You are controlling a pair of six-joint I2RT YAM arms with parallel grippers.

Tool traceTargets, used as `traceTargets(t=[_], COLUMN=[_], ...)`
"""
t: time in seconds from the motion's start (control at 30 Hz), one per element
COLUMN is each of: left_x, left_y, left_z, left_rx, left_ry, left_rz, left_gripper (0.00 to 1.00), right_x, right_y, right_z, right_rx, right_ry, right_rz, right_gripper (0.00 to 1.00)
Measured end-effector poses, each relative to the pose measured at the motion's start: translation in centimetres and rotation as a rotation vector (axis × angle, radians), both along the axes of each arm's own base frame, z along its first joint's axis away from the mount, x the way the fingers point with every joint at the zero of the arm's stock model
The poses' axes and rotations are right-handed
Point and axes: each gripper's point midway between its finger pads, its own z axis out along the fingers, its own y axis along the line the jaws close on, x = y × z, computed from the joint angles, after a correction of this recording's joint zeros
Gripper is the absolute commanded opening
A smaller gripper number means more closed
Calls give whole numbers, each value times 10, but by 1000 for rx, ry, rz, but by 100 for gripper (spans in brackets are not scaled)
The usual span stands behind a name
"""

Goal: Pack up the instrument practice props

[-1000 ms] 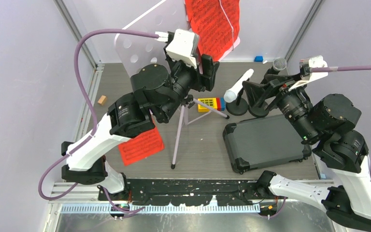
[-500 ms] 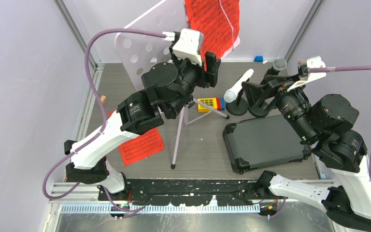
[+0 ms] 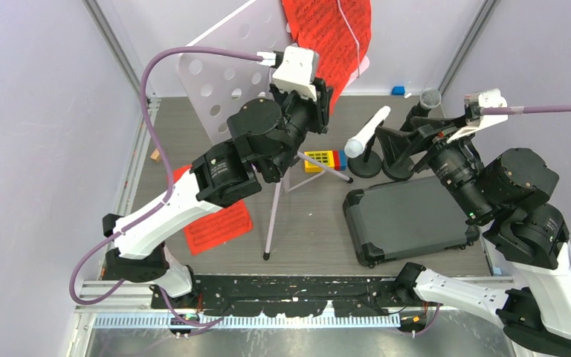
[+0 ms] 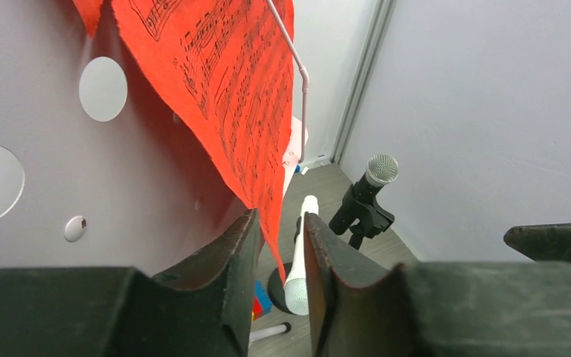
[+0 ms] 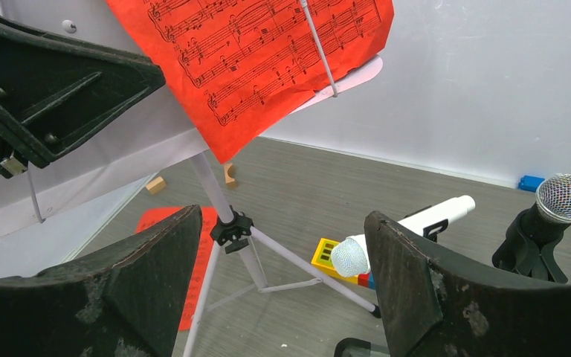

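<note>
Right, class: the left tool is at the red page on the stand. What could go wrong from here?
1. The red page sits under the wire retainer; pulling with the left tool could tear it.
2. Only its lower corner lies between the jaws, so it may slip out.
3. A tug could tip the tripod stand towards the white microphone.

Dark hard case near right — toy bricks mid-table, blue brick far, wooden blocks left.
</note>
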Motion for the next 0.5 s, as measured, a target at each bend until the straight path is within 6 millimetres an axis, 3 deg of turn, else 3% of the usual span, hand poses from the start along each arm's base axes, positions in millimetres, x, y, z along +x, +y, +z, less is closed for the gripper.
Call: traceTargets(t=[0.5], left_x=[2], left_y=[0], left_z=[-2], left_rx=[-2], left_ry=[-8], left_rz=[14], left_gripper=[2], right_x=[0], right_y=[-1], right_z=[-2], right_rx=[-2], right_ry=[2], right_rz=[-4], right_gripper=[86])
